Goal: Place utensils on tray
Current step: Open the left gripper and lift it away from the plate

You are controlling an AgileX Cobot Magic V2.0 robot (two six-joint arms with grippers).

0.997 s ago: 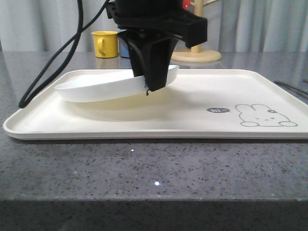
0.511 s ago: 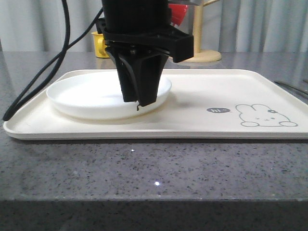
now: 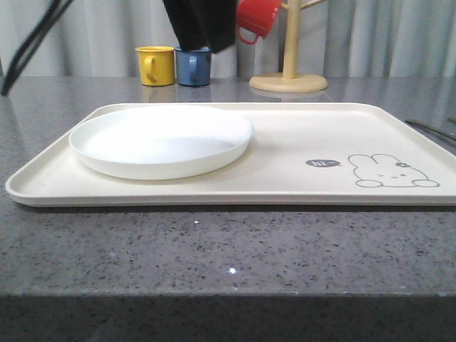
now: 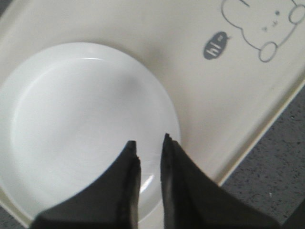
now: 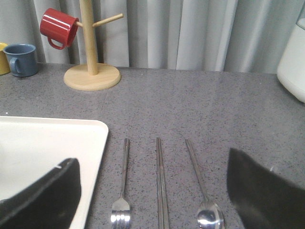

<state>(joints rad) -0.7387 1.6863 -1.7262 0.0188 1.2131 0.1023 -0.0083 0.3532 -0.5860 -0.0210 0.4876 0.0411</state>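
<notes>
a cream tray [image 3: 285, 142] lies flat on a speckled grey counter [image 3: 228, 249], reaching nearly across the whole width. a round white plate [image 3: 161, 140] sits on the tray's left part, level. on the right part there is a grey line drawing of a rabbit [image 3: 394, 172] with a small dark "hi" bubble [image 3: 323, 163] just beside it. behind the tray, a yellow mug [image 3: 156, 65] and a blue mug [image 3: 194, 66] stand side by side. to their right stands a wooden mug stand [image 3: 288, 77], with a red mug [image 3: 256, 18] hanging from it. a black arm [image 3: 203, 23] hangs at the top, above the plate and apart from it, its tip not readable. pale curtains [image 3: 377, 35] close the background.
</notes>
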